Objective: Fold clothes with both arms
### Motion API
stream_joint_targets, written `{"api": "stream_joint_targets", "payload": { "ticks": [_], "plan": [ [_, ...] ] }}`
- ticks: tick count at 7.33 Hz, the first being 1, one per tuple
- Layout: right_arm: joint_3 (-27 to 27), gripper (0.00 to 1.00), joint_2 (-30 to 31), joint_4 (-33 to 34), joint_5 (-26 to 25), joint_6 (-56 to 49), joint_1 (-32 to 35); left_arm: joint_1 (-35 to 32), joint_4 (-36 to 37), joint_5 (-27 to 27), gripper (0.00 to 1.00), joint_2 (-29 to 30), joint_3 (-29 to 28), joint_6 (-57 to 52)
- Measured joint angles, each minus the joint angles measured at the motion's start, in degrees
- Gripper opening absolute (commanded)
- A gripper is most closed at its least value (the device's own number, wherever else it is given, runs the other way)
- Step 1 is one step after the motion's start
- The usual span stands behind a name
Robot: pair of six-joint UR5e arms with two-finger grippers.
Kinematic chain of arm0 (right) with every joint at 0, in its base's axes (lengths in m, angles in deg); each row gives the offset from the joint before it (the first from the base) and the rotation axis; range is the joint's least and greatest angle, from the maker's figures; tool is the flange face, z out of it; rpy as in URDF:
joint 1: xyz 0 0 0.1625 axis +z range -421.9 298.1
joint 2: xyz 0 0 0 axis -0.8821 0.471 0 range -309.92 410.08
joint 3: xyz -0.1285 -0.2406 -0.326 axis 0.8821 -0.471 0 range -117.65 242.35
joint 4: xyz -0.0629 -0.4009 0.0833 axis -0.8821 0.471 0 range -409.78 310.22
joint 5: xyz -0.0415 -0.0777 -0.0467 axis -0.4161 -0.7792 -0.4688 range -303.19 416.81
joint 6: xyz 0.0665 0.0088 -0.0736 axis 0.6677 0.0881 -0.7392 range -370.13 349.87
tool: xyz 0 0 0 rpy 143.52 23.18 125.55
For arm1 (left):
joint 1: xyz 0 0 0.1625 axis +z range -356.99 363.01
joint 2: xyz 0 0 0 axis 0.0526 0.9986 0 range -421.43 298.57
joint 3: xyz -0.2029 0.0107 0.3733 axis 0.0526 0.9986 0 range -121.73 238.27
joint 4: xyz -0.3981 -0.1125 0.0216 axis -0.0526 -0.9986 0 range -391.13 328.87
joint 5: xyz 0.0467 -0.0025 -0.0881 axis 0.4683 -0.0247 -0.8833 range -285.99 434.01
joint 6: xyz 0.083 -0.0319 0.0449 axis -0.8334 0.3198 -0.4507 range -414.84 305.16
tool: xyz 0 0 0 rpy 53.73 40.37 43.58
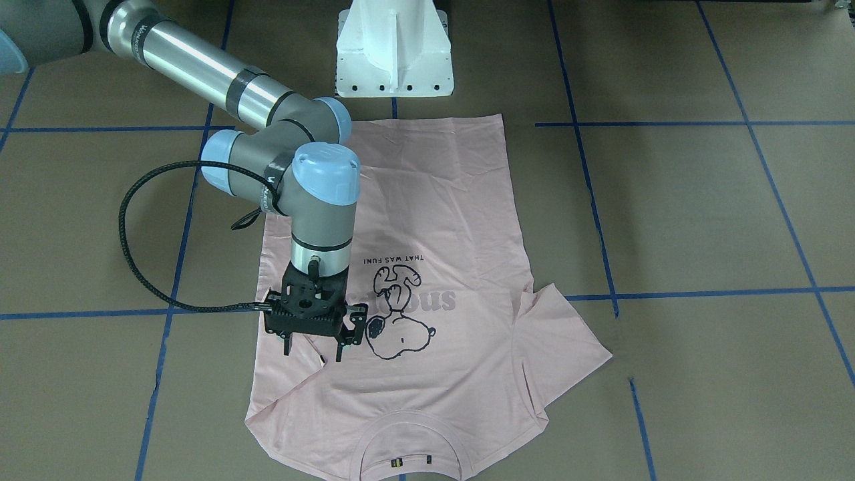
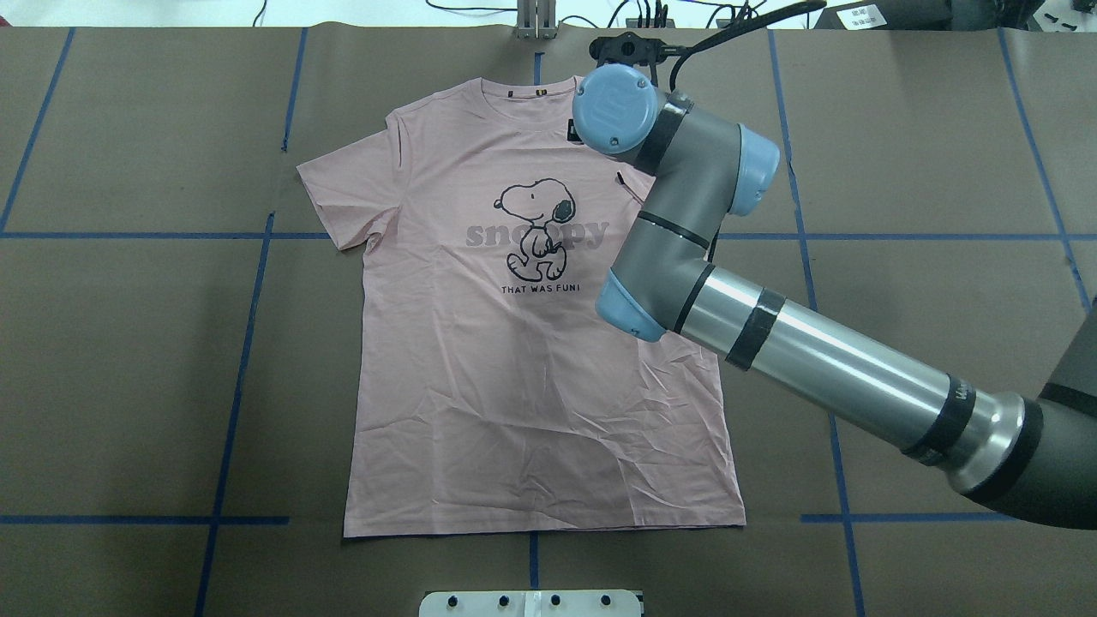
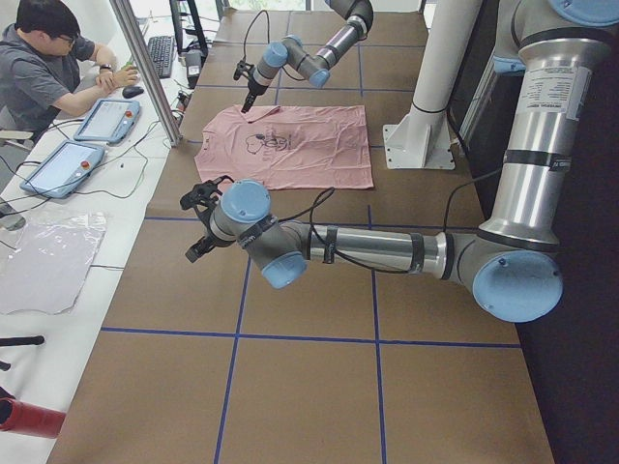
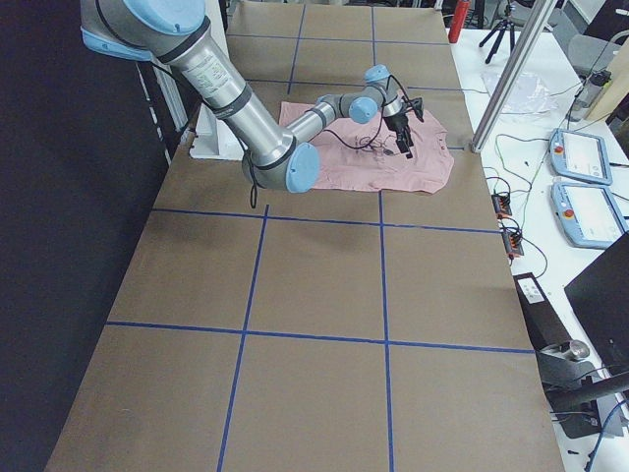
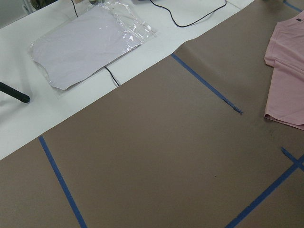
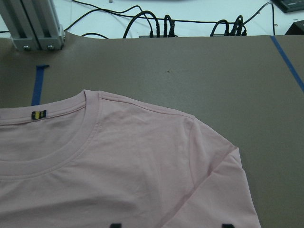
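The pale pink T-shirt [image 1: 427, 220] lies flat, print up, with its collar [image 2: 506, 86] at the far side from the robot. One sleeve [image 2: 343, 193] is spread out; the other sleeve [image 6: 213, 180] is folded in over the body. My right gripper [image 1: 312, 351] hangs open just above that folded sleeve, beside the Snoopy drawing [image 1: 397, 321], with nothing between its fingers. My left gripper [image 3: 191, 224] hovers over bare brown table well away from the shirt; it is open. Its wrist view catches only the shirt's edge [image 5: 287, 71].
The white pedestal [image 1: 394, 53] stands at the shirt's hem end. Beyond the collar are an aluminium post [image 6: 35, 23] and cables. A person [image 3: 44, 72] sits at a side desk with tablets [image 3: 106, 118]. A plastic bag [image 5: 90, 42] lies off the table's brown cover.
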Motion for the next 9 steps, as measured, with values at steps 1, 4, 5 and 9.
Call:
{"api": "stream_joint_targets", "payload": {
  "ticks": [1, 4, 5, 9],
  "plan": [
    [3.66, 1.00, 2.38, 0.11, 6.05, -5.01, 3.21, 2.72, -0.16, 0.89, 1.00, 0.81, -0.11, 3.05],
    [14.16, 1.00, 13.90, -0.15, 25.74, -26.76, 16.92, 14.40, -0.31, 12.50, 0.99, 6.38, 0.00, 24.28],
    [15.18, 1.00, 16.95, -0.41, 30.86, -33.59, 20.83, 18.95, -0.03, 16.79, 0.85, 9.28, -1.31, 30.63],
    [17.25, 1.00, 22.82, -2.25, 34.89, -41.90, 25.71, 32.65, -0.15, 31.18, 0.64, 19.48, -12.75, 50.79]
  ]
}}
